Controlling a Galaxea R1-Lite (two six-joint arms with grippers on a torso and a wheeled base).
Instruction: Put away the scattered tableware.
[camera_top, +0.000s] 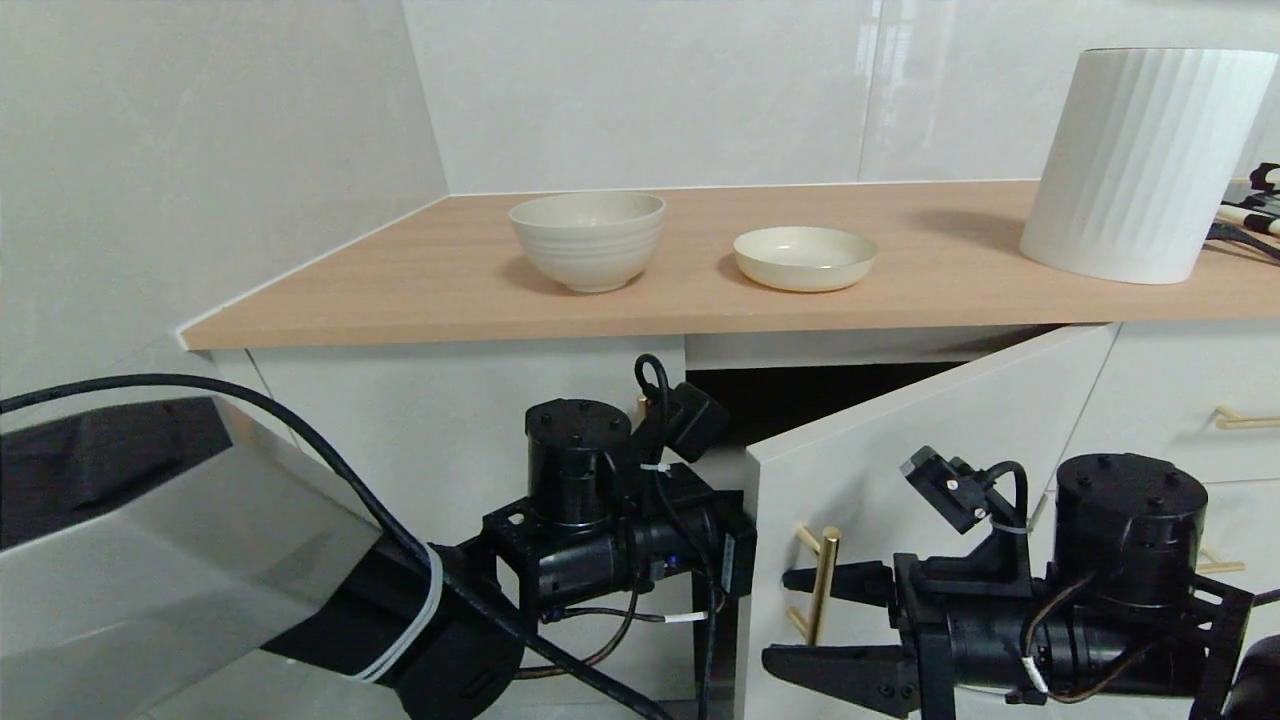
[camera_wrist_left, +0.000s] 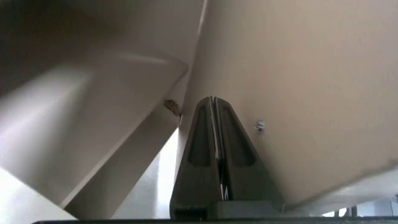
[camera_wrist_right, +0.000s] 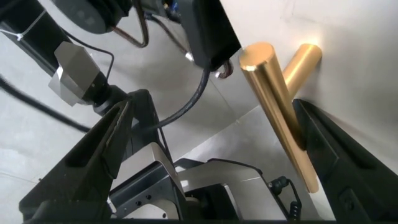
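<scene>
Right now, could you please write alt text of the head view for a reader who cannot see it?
The open right gripper sits at the brass handle of a half-open white cabinet door beneath a wooden counter. On the counter stand a deep bowl, a shallow dish and a tall white ribbed container.

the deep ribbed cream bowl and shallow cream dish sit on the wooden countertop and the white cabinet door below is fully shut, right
No: the white cabinet door is ajar, with a dark gap behind it, as the head view shows. The deep ribbed cream bowl and shallow cream dish do sit on the wooden countertop.
</scene>
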